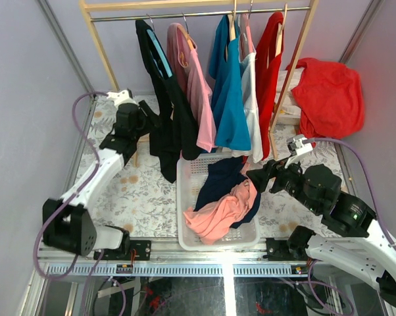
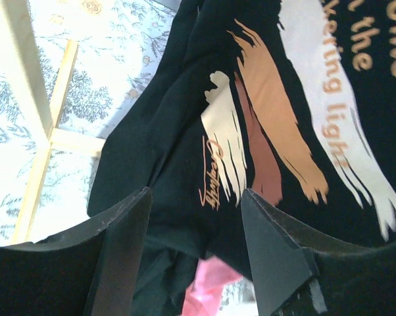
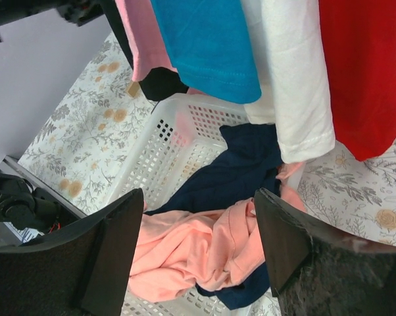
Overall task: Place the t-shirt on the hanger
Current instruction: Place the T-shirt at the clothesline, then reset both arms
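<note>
t-shirt (image 1: 166,125), black, hangs at the upper left of the top view from the rail (image 1: 204,13), with the light blue hanger (image 1: 161,58) showing at its collar. it appears to be threaded on the hanger, though the cloth is bunched and the far shoulder is hard to read. its lower edge ends near the basket (image 1: 182,197) at frame centre. left gripper (image 2: 197,197), fingers apart, sits just beside the printed cloth and grips nothing. right gripper (image 3: 198,194), also spread and empty, hovers over the basket at lower centre. judged state: the hanging seems largely done. what is left is probably to check that both shoulders sit on the hanger and to draw the left arm clear.
</note>
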